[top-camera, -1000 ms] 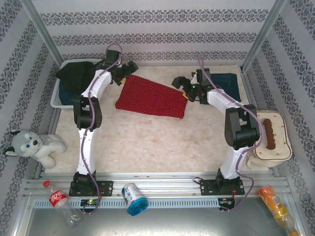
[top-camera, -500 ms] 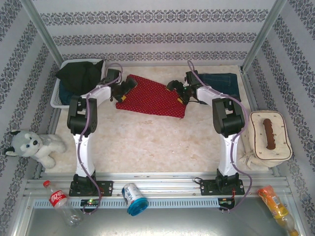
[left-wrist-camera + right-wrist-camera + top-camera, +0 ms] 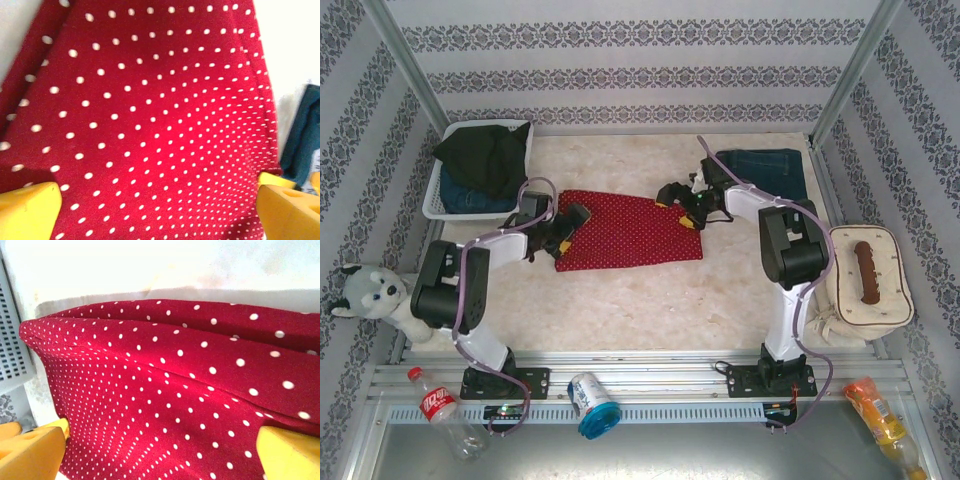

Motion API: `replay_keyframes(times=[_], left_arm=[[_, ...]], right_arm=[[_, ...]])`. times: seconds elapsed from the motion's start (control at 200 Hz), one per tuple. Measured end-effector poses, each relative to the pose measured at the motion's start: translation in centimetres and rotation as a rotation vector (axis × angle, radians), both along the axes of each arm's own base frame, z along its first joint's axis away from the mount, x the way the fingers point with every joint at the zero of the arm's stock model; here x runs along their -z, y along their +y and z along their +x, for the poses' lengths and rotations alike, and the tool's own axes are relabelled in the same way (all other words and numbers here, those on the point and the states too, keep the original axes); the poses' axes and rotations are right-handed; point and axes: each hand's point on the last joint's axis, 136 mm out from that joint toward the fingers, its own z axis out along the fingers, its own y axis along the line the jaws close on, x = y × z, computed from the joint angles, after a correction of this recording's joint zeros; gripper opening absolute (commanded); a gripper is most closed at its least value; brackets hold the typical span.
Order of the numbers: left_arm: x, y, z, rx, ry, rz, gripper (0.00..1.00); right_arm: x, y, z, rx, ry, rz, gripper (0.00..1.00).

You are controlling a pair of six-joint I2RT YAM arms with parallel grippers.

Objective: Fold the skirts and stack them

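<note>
The red polka-dot skirt (image 3: 625,230) lies flat mid-table. My left gripper (image 3: 570,222) is at its left edge, open, its yellow fingers (image 3: 27,210) wide apart over the dotted cloth (image 3: 160,100). My right gripper (image 3: 678,200) is at the skirt's far right corner, also open, with a raised fold of the skirt (image 3: 165,380) between its spread fingers (image 3: 290,455). A folded denim skirt (image 3: 765,170) lies at the back right. The black skirt (image 3: 485,155) lies heaped over another denim skirt (image 3: 470,197) in the basket.
The white mesh basket (image 3: 433,205) stands at the back left. A plush husky (image 3: 385,295) sits off the table's left edge and a cream bag (image 3: 865,275) off its right edge. Bottles and a can (image 3: 592,402) lie on the front rail.
Both grippers have drawn back toward the near side, and the red skirt came with them, now lying closer and squarer to the table. The left arm has folded down low.
</note>
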Motion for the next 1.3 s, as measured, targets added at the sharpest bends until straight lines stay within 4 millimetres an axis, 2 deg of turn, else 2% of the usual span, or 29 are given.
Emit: replay_keyframes(times=[0.085, 0.145, 0.155, 0.175, 0.185, 0.22, 0.23, 0.275, 0.33, 0.38, 0.455, 0.515, 0.624, 0.784, 0.919, 1.054, 1.134, 1.299], left_arm=[[-1.6, 0.6, -0.6, -0.009, 0.000, 0.036, 1.00], [-4.5, 0.7, -0.6, -0.015, -0.049, 0.058, 1.00], [-4.5, 0.7, -0.6, -0.015, -0.049, 0.058, 1.00], [-5.8, 0.6, -0.6, -0.013, -0.075, 0.062, 1.00], [-6.8, 0.4, -0.7, -0.009, -0.094, 0.064, 1.00], [-7.9, 0.1, -0.9, -0.004, -0.117, 0.062, 1.00], [-9.0, -0.2, -1.1, 0.004, -0.139, 0.061, 1.00], [-11.0, -1.2, -1.6, 0.025, -0.185, 0.052, 1.00], [-12.5, -2.7, -2.6, 0.058, -0.217, 0.032, 1.00], [-12.9, -4.0, -3.3, 0.082, -0.216, 0.010, 1.00], [-11.5, -5.5, -4.4, 0.106, -0.169, -0.019, 1.00], [-9.0, -5.9, -5.2, 0.101, -0.098, -0.018, 1.00], [-5.3, -5.2, -5.8, 0.068, -0.007, 0.027, 1.00], [-3.8, -4.6, -4.6, 0.057, 0.007, 0.101, 1.00], [-1.7, -3.9, -3.9, 0.035, 0.039, 0.160, 1.00], [2.3, -2.5, -5.8, 0.006, 0.122, 0.212, 1.00], [1.9, -2.5, -5.7, -0.015, 0.096, 0.191, 1.00], [1.7, -2.0, -6.9, -0.038, 0.086, 0.172, 1.00]], right_arm=[[-1.6, -0.1, -0.5, -0.004, -0.013, -0.004, 0.98], [-3.2, -0.2, -0.8, 0.007, -0.042, -0.016, 0.98], [-3.3, -0.2, -0.9, 0.008, -0.043, -0.017, 0.98], [-3.9, -0.2, -1.1, 0.013, -0.051, -0.021, 0.98], [-4.2, -0.3, -1.2, 0.021, -0.054, -0.022, 0.98], [-4.9, -0.4, -1.4, 0.028, -0.067, -0.025, 0.98], [-5.3, -0.4, -1.7, 0.033, -0.072, -0.025, 0.98], [-6.1, -0.2, -2.3, 0.045, -0.085, -0.021, 0.98], [-6.7, 0.3, -3.5, 0.049, -0.085, -0.010, 0.98], [-6.8, 1.0, -4.4, 0.046, -0.076, 0.002, 0.98], [-6.1, 1.8, -5.5, 0.038, -0.048, 0.010, 0.98], [-5.1, 2.5, -6.6, 0.027, -0.017, 0.009, 0.98], [-3.9, 3.0, -7.9, 0.008, 0.020, -0.003, 0.98], [-3.2, 3.2, -8.0, 0.004, 0.035, -0.013, 0.98], [-1.0, 2.5, -8.4, 0.018, 0.059, -0.056, 0.98], [1.5, 1.7, -9.4, 0.004, 0.089, -0.111, 0.98], [1.8, 1.6, -9.4, -0.005, 0.081, -0.115, 0.98], [1.5, 1.7, -9.6, -0.018, 0.064, -0.103, 0.98]])
